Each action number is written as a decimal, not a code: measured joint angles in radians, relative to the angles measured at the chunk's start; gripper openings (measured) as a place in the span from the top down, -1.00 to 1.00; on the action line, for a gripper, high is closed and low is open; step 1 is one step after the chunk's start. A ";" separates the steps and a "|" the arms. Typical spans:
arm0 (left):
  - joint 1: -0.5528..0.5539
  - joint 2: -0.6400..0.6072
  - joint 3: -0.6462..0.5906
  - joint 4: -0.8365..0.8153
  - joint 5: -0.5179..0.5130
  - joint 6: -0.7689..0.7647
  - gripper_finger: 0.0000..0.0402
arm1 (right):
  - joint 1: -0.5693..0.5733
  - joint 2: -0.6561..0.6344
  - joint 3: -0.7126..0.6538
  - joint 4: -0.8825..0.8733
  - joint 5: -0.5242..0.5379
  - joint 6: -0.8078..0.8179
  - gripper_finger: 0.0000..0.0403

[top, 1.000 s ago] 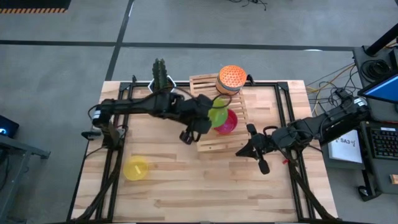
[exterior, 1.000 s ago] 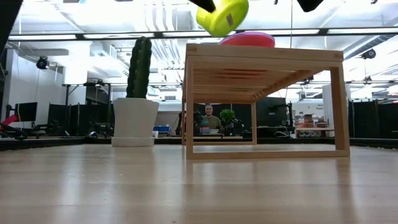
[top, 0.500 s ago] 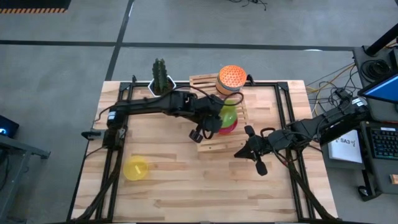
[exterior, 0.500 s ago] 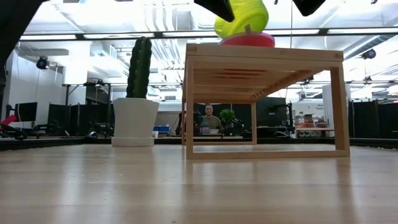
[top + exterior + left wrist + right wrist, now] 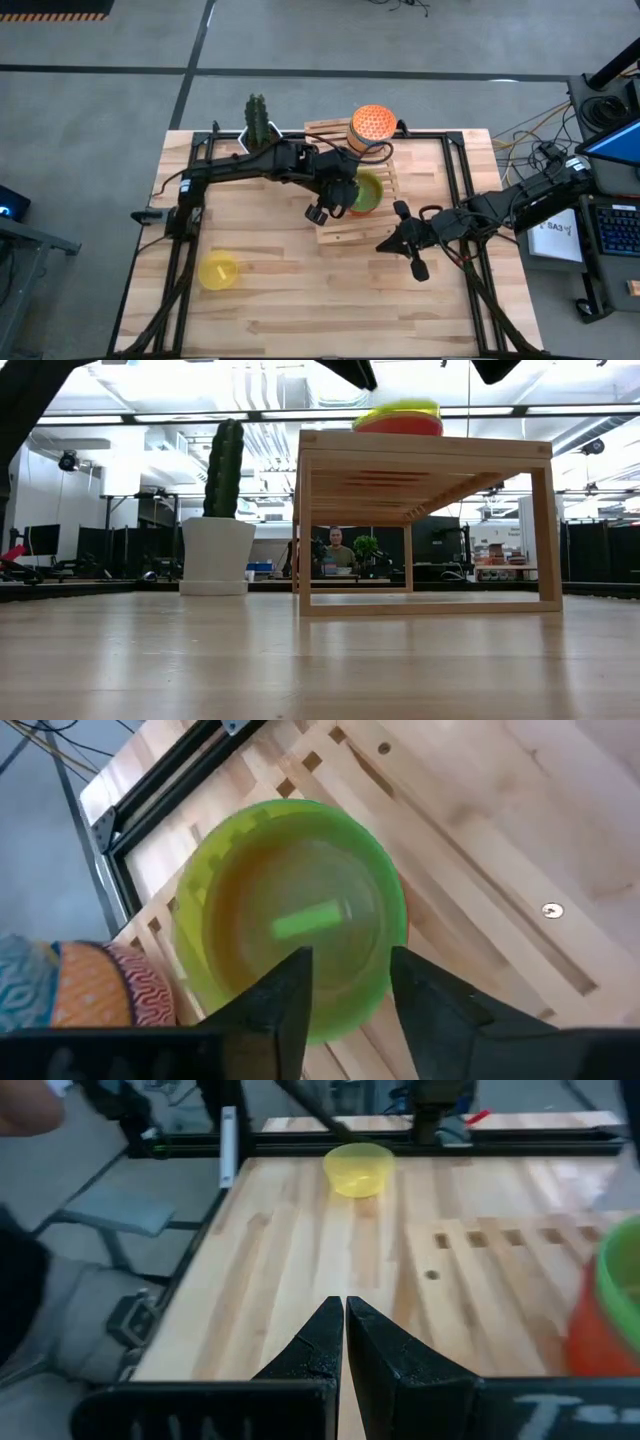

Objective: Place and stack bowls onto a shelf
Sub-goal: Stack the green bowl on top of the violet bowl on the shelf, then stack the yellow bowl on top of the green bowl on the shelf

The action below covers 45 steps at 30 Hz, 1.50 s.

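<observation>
A green bowl (image 5: 290, 920) sits level inside a red-orange bowl (image 5: 400, 426) on top of the wooden shelf (image 5: 345, 228). My left gripper (image 5: 350, 995) hangs open just above the green bowl's near rim, one finger on either side of it, with no touch that shows. A stack of patterned bowls (image 5: 372, 125), topped by an orange lattice one, stands on the shelf's far end. One yellow bowl (image 5: 218, 270) rests on the table at the near left. My right gripper (image 5: 384, 245) is shut and holds nothing, hovering right of the shelf's near end.
A cactus in a white pot (image 5: 220, 510) stands at the far edge, left of the shelf. Black frame rails (image 5: 455, 190) run along the table's left and right sides. Bare tabletop lies between the yellow bowl and the shelf.
My left gripper has carried the green bowl toward the table's right, over the red-orange bowl. The bowl hung tilted above the shelf a second ago; now it sits level, nested in the red-orange bowl. My right arm has kept still.
</observation>
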 joint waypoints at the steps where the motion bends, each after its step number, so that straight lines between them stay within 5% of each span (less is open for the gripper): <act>1: 0.000 -0.001 0.013 -0.014 0.000 -0.008 0.38 | 0.000 0.000 0.000 0.000 0.019 -0.003 0.96; 7: 0.000 -0.034 0.015 -0.110 0.001 -0.117 0.34 | 0.000 0.013 0.000 0.008 0.176 0.020 0.96; 14: -0.005 -0.056 0.002 -0.348 0.155 -0.381 0.35 | 0.000 0.050 -0.002 0.009 0.239 0.023 0.96; 19: -0.039 -0.097 -0.121 -0.351 0.221 -0.472 0.35 | 0.007 0.085 -0.003 0.002 0.241 0.029 0.96; 29: -0.118 -0.345 -0.697 -0.137 0.220 -0.710 0.35 | 0.046 0.090 -0.004 0.000 0.231 0.021 0.96; 34: -0.186 -0.529 -1.019 -0.072 0.227 -1.079 0.36 | 0.050 0.084 -0.004 0.002 0.231 -0.002 0.96; 38: -0.271 -0.634 -1.233 -0.043 0.338 -1.481 0.36 | 0.050 0.084 -0.004 0.024 0.231 -0.021 0.96; 45: -0.431 -0.695 -1.480 0.143 0.485 -1.841 0.36 | 0.050 0.082 -0.004 0.056 0.230 -0.074 0.96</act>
